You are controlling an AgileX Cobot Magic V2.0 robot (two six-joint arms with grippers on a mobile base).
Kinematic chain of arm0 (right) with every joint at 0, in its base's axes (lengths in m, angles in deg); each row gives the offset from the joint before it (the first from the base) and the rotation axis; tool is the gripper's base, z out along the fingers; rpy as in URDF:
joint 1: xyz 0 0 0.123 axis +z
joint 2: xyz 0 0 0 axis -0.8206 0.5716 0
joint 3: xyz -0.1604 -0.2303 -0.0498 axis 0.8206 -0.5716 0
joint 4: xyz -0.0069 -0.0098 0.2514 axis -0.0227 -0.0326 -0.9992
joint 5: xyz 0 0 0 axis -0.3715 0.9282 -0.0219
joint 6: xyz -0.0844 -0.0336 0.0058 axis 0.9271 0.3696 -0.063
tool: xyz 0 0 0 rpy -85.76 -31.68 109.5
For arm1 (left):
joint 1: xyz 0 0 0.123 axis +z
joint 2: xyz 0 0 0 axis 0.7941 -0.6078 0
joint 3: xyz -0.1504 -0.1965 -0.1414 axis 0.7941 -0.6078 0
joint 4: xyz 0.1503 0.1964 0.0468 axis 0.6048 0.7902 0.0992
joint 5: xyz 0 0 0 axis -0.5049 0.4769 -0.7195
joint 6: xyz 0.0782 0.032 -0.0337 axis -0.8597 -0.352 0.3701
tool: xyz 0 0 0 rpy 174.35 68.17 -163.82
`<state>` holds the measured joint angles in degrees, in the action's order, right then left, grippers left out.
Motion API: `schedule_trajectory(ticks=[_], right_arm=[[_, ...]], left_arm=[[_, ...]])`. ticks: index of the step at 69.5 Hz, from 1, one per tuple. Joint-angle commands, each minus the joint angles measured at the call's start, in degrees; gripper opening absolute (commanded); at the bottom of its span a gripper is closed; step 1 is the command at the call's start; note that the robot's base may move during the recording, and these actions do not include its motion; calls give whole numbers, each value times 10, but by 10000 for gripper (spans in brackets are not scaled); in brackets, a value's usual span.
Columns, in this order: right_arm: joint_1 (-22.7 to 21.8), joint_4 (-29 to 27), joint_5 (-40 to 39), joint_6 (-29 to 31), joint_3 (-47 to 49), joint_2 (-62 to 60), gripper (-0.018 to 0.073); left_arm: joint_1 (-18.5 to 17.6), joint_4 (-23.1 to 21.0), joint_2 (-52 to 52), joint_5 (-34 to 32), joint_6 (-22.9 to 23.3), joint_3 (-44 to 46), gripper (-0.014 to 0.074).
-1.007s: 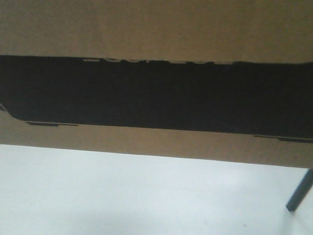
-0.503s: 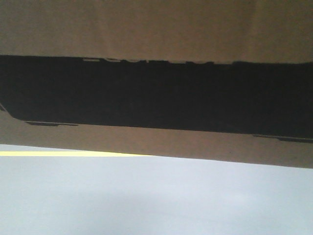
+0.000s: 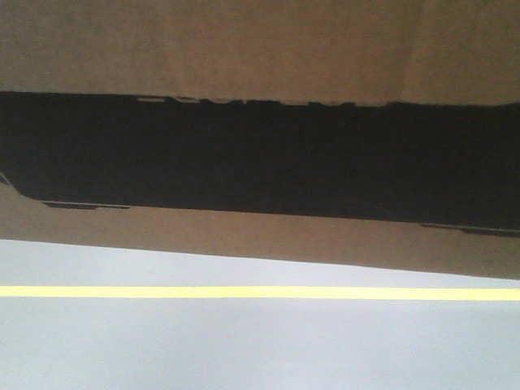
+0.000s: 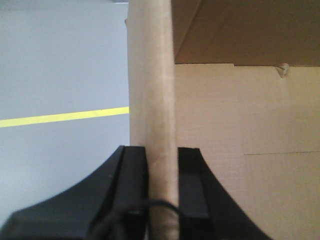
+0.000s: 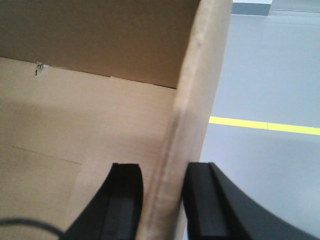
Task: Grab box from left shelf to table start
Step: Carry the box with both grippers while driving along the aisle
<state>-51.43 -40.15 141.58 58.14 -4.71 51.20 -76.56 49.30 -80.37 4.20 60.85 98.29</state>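
Pinching one side wall of the box (image 3: 244,49) with left end effector (image 4: 162,150); pinching the opposite wall with right end effector (image 5: 162,167); holding it over grey floor (image 3: 244,349) (yellow line (image 3: 260,292) crossing).

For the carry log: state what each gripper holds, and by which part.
Both hold the box. The left gripper pinches one side wall and the right gripper pinches the opposite wall, each with one jaw inside and one outside.

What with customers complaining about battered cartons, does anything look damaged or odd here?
One small flaw: a ragged nick in the box's inner wall, just under the overhanging flap, with torn paper sticking out. Both wrist views show it. Nothing else stands out.
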Motion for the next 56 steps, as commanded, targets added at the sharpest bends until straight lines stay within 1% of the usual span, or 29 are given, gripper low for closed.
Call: schedule_trajectory(ticks=[1, 56], right_arm=[[3, -30, -72, 15, 21, 2, 57], [3, -30, -72, 15, 21, 2, 57]], left_arm=[[-10, -48, 6, -105, 2, 22, -96], [-10, -48, 6, -105, 2, 22, -96]])
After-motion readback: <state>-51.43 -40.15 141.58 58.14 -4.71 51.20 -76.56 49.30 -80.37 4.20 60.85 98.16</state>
